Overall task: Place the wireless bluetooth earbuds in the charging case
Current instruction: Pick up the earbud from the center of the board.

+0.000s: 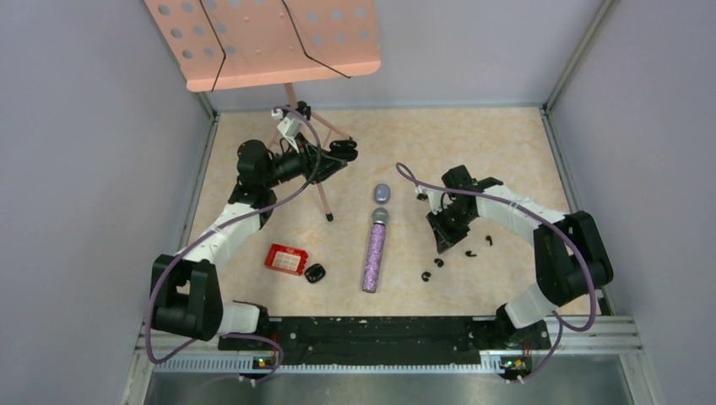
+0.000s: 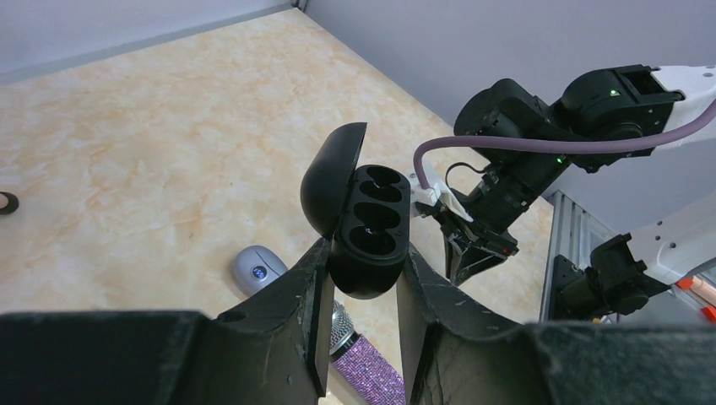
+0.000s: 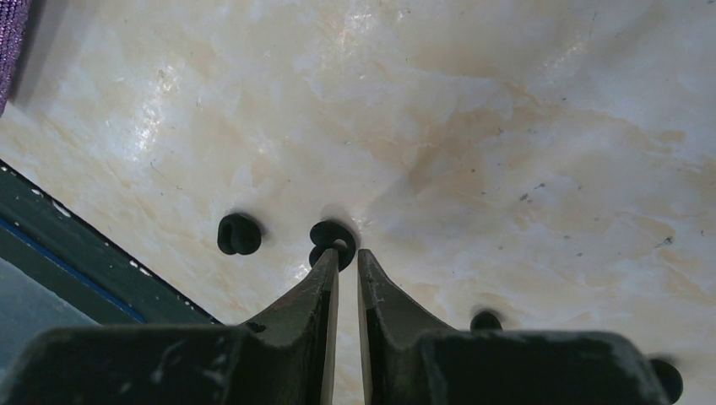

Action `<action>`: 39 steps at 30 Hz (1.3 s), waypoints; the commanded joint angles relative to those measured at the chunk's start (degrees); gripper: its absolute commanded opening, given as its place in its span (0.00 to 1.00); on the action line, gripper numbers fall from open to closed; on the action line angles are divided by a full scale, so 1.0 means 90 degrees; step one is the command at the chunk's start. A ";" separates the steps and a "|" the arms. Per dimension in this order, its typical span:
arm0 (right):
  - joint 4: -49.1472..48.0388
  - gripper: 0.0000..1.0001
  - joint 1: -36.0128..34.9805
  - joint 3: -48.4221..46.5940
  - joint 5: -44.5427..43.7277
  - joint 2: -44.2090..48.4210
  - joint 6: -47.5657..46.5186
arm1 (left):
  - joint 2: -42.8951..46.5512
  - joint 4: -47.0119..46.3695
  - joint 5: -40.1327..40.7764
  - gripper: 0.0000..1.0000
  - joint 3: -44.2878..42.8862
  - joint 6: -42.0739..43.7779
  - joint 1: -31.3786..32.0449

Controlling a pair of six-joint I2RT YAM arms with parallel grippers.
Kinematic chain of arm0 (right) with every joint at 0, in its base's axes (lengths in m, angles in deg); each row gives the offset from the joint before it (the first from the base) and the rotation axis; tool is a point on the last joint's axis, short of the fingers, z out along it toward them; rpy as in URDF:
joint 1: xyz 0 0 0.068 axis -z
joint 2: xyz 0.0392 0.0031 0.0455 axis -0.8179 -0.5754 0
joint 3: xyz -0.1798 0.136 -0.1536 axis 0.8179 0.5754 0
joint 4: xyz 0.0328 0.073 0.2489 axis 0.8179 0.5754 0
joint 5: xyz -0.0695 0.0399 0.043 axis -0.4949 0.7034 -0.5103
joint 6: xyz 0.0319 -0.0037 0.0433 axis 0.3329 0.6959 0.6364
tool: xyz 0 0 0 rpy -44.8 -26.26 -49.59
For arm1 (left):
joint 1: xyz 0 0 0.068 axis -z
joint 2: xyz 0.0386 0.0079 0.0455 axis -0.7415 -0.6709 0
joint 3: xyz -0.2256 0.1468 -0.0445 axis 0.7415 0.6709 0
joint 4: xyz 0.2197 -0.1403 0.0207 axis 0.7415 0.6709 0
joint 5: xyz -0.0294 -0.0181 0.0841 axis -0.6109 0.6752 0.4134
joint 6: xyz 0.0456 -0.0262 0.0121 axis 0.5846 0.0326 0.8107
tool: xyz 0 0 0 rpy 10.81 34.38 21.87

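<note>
Jaws of the right gripper (image 3: 347, 257) nearly meet, just above a black earbud (image 3: 329, 234) on the table; the left gripper (image 2: 363, 263) clamps the open charging case (image 2: 371, 228), wells facing that gripper, seemingly to receive it.

The right gripper (image 3: 348, 255) is seen from behind, its two dark, scuffed fingers (image 3: 300, 316) drawn together until only a narrow slit is left between them. A small glossy black earbud (image 3: 331, 233) is just beyond the fingertips, lying on a pale beige marbled tabletop (image 3: 507, 126). A second black earbud (image 3: 238, 234) is seen just to its left, apart from it. A third black earbud (image 3: 485, 319) is half hidden behind the right-hand finger, and a fourth (image 3: 667, 377) is cut off near the lower right corner. A dark rail (image 3: 76, 253) is seen along the table's edge at lower left, and a purple glittery object (image 3: 12, 42) is glimpsed at the upper left corner.
</note>
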 commanded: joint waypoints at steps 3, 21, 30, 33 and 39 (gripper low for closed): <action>-0.0005 0.14 -0.0081 -0.0064 0.0091 -0.0174 0.0371 | 0.0307 -0.0088 0.0050 0.00 0.0070 0.0022 -0.0229; 0.0108 0.26 -0.0083 -0.0119 0.0276 -0.0552 0.0254 | 0.0164 -0.0224 0.0056 0.00 -0.0041 0.0042 -0.0394; 0.0118 0.29 -0.0186 -0.0119 0.0228 -0.0753 0.0234 | 0.0104 -0.0234 0.0013 0.00 -0.0047 0.0047 -0.0414; 0.0113 0.30 -0.0260 -0.0117 0.0228 -0.0769 0.0225 | 0.0096 -0.0241 -0.0008 0.00 -0.0052 0.0052 -0.0414; 0.0109 0.22 -0.0322 -0.0124 0.0120 -0.0585 0.0262 | 0.0073 -0.0292 -0.0052 0.00 -0.0046 0.0056 -0.0424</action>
